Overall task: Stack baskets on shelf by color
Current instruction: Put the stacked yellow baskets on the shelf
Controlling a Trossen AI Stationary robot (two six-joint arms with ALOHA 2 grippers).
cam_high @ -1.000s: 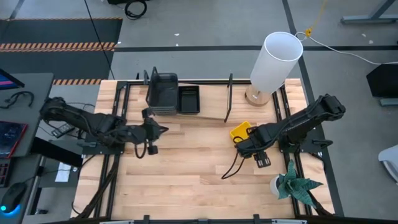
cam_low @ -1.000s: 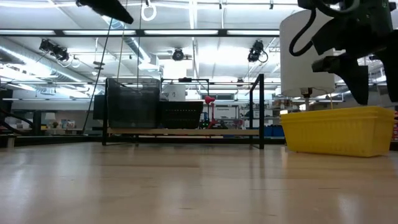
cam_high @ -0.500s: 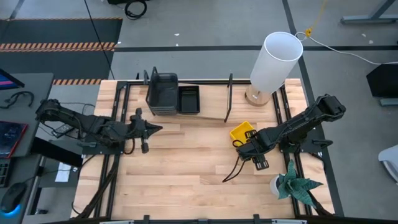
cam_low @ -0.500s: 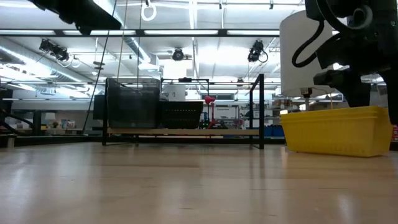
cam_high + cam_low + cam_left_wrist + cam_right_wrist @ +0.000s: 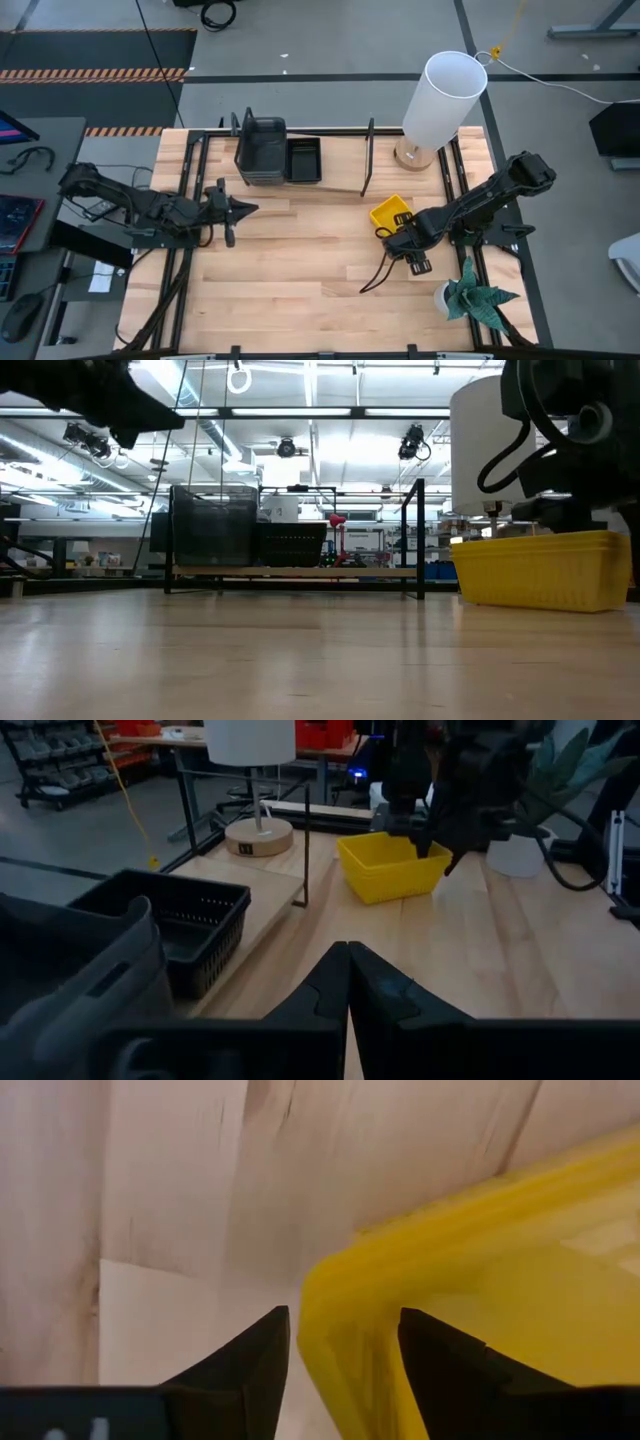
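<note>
Yellow plastic, thin-walled and glossy: the yellow basket [image 5: 390, 212] sits on the worktop [image 5: 300, 270] well right of the shelf [image 5: 300, 175], just in front of the white lamp [image 5: 440, 100]. It looks light and fairly stiff, though the rolled rim would likely flex under a hard squeeze, and the smooth surface could slip. The rim at a corner or along a short wall seems the sensible place to take hold, one finger inside and one outside.

That is how the right pincer [image 5: 335, 1345] is placed. In the right wrist view its fingers stand apart, straddling the basket's corner rim, with a gap showing on the outer side, so nothing is gripped yet. Whether more yellow baskets are nested inside cannot be told; a stack would weigh more and might separate when lifted.

On the shelf, against its left upright, stands the grey stack [image 5: 260, 150], with the black basket [image 5: 304, 160] beside it; the space toward the right upright is free.

Left pincer [image 5: 238, 209] hangs over the worktop's left side, in front of the shelf, fingers closed together and holding nothing, as the left wrist view shows.

A potted plant [image 5: 470, 298] stands at the worktop's front right corner.
</note>
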